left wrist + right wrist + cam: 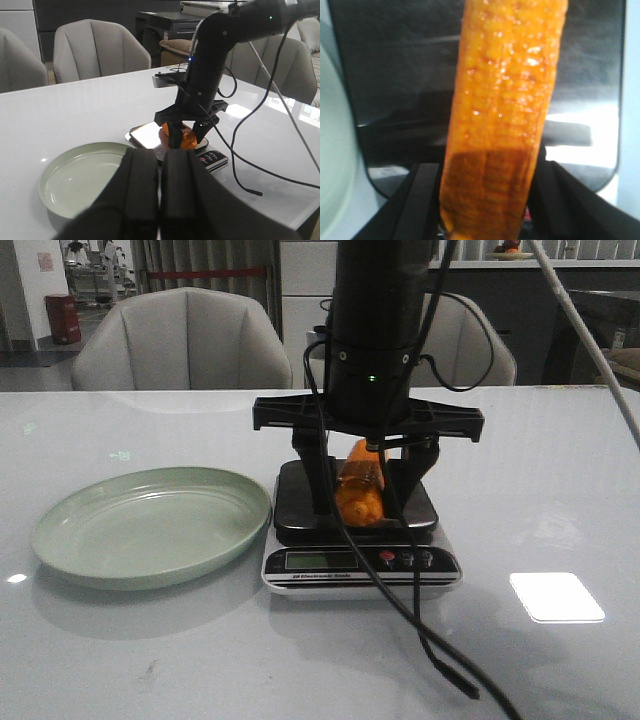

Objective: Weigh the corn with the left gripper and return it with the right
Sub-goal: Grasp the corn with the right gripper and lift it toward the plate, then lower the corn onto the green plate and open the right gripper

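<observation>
The orange-yellow corn (pixel 360 495) lies lengthwise on the black platform of the scale (pixel 296 502). My right gripper (pixel 362 508) comes straight down over it, one finger on each side, and is shut on the cob. In the right wrist view the corn (pixel 500 100) runs up the middle of the frame, and both black fingers (pixel 422 195) press against its near end. The left wrist view shows my left gripper (pixel 160 155) shut and empty, held back from the scale (pixel 150 135), with the corn (pixel 181 137) and right gripper (pixel 186 139) beyond it. The left gripper is out of the front view.
An empty pale green plate (pixel 150 525) sits just left of the scale. The right arm's black cable (pixel 440 660) trails across the table in front of the scale. Two grey chairs (pixel 180 340) stand behind the far table edge.
</observation>
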